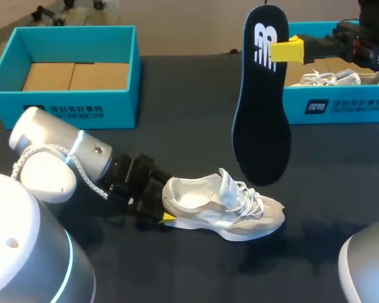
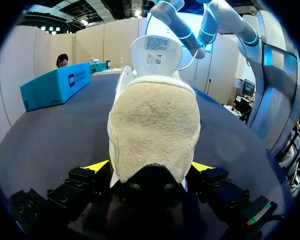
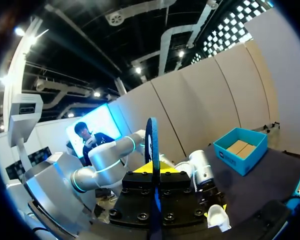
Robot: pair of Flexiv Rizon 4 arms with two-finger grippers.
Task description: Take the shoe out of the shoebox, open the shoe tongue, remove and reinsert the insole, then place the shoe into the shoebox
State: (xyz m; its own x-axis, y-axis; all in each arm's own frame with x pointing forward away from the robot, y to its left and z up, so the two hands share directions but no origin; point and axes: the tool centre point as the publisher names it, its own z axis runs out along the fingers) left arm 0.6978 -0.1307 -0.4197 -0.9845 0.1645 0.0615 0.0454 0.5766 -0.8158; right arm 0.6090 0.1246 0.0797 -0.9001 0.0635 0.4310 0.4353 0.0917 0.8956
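1. Table (image 1: 341, 189): dark top. Our 2 arms come in over it, 1 from each side.

2. Left shoebox (image 1: 69, 101): teal, lidless, at the far left of the table. It holds only brown cardboard (image 1: 76, 76) lying flat on its floor.

3. Right shoebox (image 1: 347, 104): teal, lidless, at the far right. It holds a 2nd shoe (image 1: 341, 77), white with its laces showing.

4. Insole (image 1: 262, 120): dark with a white mark, hanging upright in the air. Its lower end is above the shoe and clear of it. Our right gripper (image 1: 279, 50) is clamped on its upper end, and in the right wrist view the insole (image 3: 152, 145) stands edge-on between the fingers.

5. Shoe (image 1: 221, 208): white and beige, upright on its sole near the middle of the table, outside both boxes. The tongue is pulled up and the toe points to our right.

6. Left gripper (image 1: 161, 202): low on the table, clamped on the shoe's heel (image 2: 152, 130), with 1 yellow tip on each side.
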